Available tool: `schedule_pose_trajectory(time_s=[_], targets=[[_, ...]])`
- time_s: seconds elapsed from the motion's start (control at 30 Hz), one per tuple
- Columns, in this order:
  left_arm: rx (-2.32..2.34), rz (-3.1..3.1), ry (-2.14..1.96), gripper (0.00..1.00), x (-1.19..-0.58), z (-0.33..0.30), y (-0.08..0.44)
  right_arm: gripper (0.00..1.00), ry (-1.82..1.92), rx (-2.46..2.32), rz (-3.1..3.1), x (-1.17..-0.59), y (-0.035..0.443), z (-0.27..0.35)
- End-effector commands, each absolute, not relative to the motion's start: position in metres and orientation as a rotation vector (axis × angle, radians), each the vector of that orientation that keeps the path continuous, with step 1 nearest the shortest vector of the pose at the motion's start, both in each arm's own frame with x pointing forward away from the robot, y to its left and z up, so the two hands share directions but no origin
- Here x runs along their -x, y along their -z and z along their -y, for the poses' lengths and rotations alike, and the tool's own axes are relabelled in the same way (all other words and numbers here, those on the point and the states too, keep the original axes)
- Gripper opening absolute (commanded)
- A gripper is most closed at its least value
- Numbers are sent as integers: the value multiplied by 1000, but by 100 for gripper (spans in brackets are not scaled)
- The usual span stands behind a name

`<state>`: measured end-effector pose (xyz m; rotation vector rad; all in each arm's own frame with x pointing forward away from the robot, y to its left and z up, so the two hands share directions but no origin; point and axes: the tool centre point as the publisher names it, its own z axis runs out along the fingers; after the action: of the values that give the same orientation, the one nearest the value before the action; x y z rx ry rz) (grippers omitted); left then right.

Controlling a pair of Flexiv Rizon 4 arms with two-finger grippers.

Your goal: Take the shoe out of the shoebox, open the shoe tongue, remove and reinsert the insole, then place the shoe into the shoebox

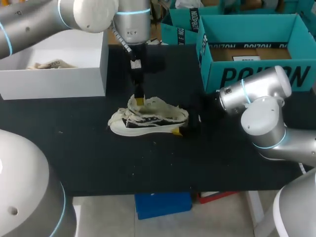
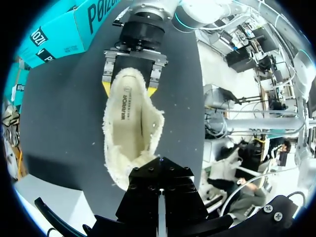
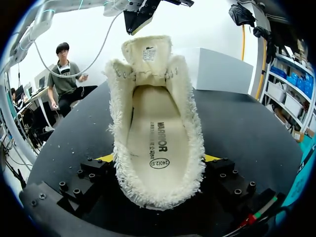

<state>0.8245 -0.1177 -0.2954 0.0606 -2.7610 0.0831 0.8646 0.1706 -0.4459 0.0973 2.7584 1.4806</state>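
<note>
In the head view, the cream fleece-lined shoe (image 1: 148, 121) lies on its sole mid-way across the black table (image 1: 98, 158), toe to the left. The left gripper (image 1: 139, 98) hangs down at a tilt onto its raised tongue (image 1: 136, 103). The right gripper (image 1: 182, 129) is at the heel, on the shoe's right end. A white shoebox (image 1: 54, 79) sits at the far left and a teal box (image 1: 256, 74) at the far right.

In the left wrist view, the shoe (image 2: 131, 133) stretches ahead of the left gripper (image 2: 159, 197); I cannot tell whether that gripper is clamped on anything. The right gripper (image 2: 129, 90) pinches the heel between its yellow tips. The insole (image 2: 126, 118) lies inside.

In the right wrist view, the right gripper (image 3: 159, 159) clasps the heel of the shoe (image 3: 155, 138) from both sides. The insole (image 3: 155, 133) is seated, and the tongue (image 3: 147, 54) stands upright beneath the left gripper (image 3: 138, 19).
</note>
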Motion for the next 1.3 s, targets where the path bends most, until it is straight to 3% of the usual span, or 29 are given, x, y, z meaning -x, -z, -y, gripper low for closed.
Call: schedule_pose_trajectory(time_s=[0.03, 1.3], targets=[[-68, 2770, -139, 0, -821, 114, 297, 0, -1478, -98, -2760, -865, 446, -170], [82, 2804, -96, 0, -857, 171, 343, 0, -1478, -98, -2760, -865, 446, -170]])
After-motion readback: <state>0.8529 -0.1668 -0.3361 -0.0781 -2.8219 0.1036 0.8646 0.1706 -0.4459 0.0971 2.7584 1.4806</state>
